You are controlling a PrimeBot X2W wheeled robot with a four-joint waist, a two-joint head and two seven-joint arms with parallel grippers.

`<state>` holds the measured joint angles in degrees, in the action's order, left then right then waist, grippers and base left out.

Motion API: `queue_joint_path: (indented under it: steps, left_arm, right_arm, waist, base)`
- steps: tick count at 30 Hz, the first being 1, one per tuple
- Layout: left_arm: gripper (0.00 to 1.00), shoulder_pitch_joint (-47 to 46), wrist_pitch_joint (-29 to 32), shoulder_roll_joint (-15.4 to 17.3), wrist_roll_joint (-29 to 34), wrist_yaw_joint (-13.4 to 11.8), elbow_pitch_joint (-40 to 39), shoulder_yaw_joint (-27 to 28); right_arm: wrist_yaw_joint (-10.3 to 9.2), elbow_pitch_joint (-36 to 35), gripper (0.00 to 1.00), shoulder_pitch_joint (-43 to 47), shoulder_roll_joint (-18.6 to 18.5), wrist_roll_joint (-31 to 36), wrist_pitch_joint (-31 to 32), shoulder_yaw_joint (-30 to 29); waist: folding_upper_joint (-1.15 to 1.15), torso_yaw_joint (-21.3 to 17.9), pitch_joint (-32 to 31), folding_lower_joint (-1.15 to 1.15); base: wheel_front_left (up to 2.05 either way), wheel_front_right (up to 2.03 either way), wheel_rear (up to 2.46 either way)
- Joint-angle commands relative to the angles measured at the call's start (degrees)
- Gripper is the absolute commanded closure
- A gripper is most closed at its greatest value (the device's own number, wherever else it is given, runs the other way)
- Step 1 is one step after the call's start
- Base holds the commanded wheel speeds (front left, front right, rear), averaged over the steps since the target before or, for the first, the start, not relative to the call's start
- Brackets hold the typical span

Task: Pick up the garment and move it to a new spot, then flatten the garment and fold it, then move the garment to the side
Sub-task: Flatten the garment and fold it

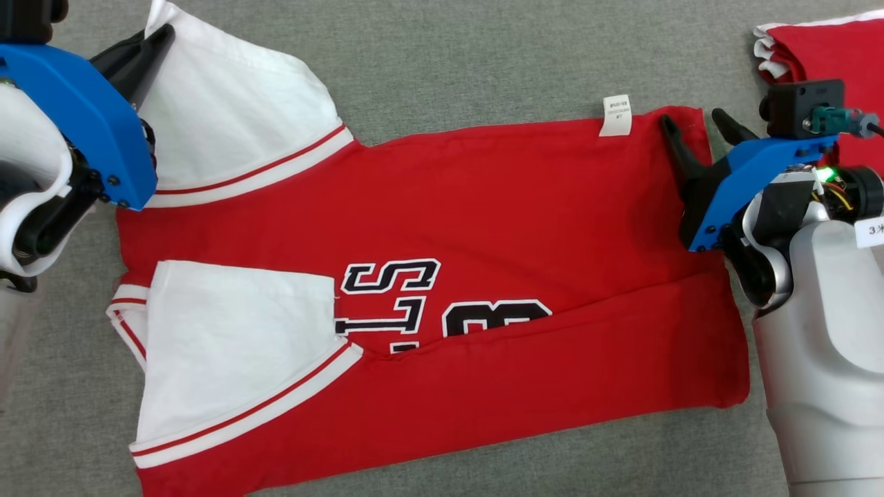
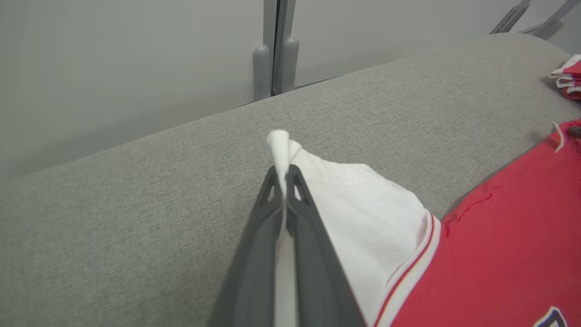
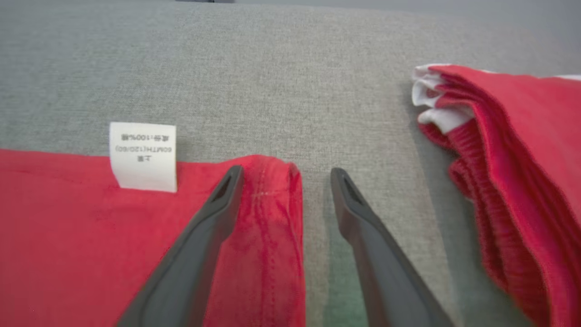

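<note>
Garment (image 1: 483, 207), red, white sleeves: flat across centre of grey table (image 1: 483, 55), near side folded over. Right gripper (image 1: 692, 119): jaws wide, astride Garment's far right hem corner. Left gripper (image 2: 283, 170): pinched tight on far sleeve (image 2: 363, 204). Folded red pile (image 3: 522, 136): far right corner.

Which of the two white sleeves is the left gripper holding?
The far sleeve, top left in the head view: the left gripper has its jaws shut on its corner. The near sleeve lies flat, untouched.
</note>
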<state>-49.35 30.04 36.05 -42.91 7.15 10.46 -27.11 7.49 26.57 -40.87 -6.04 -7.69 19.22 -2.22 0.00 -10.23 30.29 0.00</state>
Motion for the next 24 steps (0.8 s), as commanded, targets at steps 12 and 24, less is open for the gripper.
queue_joint_path:
  steps: [12,24]
  left_arm:
    - [1.0,3.1,-7.2,0.4,-2.1,0.4,-1.4,-1.9]
    - [1.0,21.7,-18.5,2.9,-5.1,-0.2,-10.3,-4.5]
  right_arm:
    - [0.0,7.4,1.0,-2.9,-1.0,-5.8,-6.1,0.4]
    - [0.0,3.0,1.0,11.8,-3.5,-7.5,-15.4,1.9]
  waist:
    - [0.0,1.5,-3.5,0.0]
    - [0.0,3.6,-15.0,0.0]
  base:
    - [0.0,0.0,0.0]
    - [0.0,0.0,0.0]
